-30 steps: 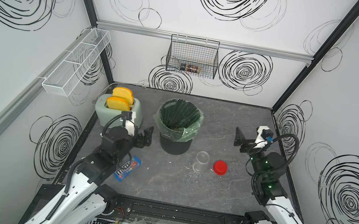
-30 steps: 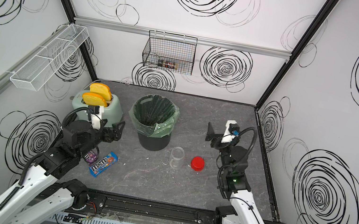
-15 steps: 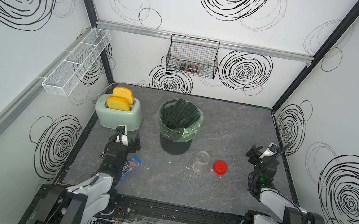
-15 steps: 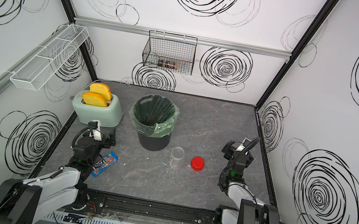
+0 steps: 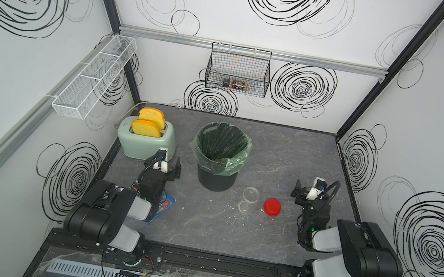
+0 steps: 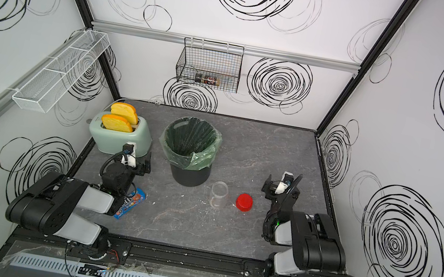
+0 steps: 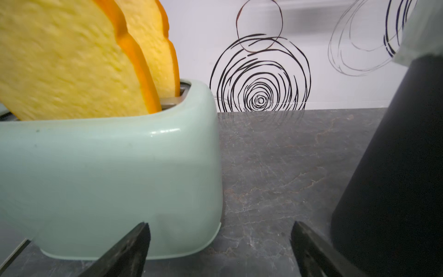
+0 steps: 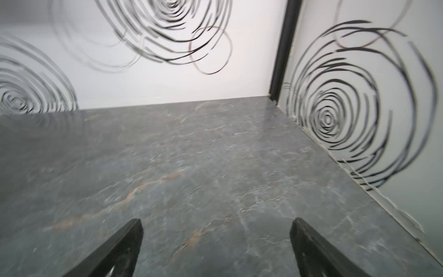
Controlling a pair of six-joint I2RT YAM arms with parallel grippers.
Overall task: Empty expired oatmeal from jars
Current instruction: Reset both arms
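Note:
The clear jar (image 5: 249,199) (image 6: 219,194) stands upright and lidless on the grey table, in front of and to the right of the bin, and looks empty. Its red lid (image 5: 272,207) (image 6: 244,202) lies just to its right. No oatmeal shows. My left gripper (image 5: 163,167) (image 6: 134,165) (image 7: 220,249) is open and empty, between the toaster and the bin. At the right side of the table, right of the lid, my right gripper (image 5: 311,192) (image 6: 281,188) (image 8: 215,247) hangs open over bare table.
A black bin (image 5: 220,157) (image 7: 395,167) with a green liner stands mid-table. A mint toaster (image 5: 146,138) (image 7: 107,179) with two bread slices is at the left. A candy packet (image 5: 164,203) lies under the left arm. A wire basket (image 5: 238,71) and a white shelf (image 5: 95,77) hang on the walls.
Both arms have drawn back and folded up near the front rail. The grippers stay open. Jar, lid and bin have not moved.

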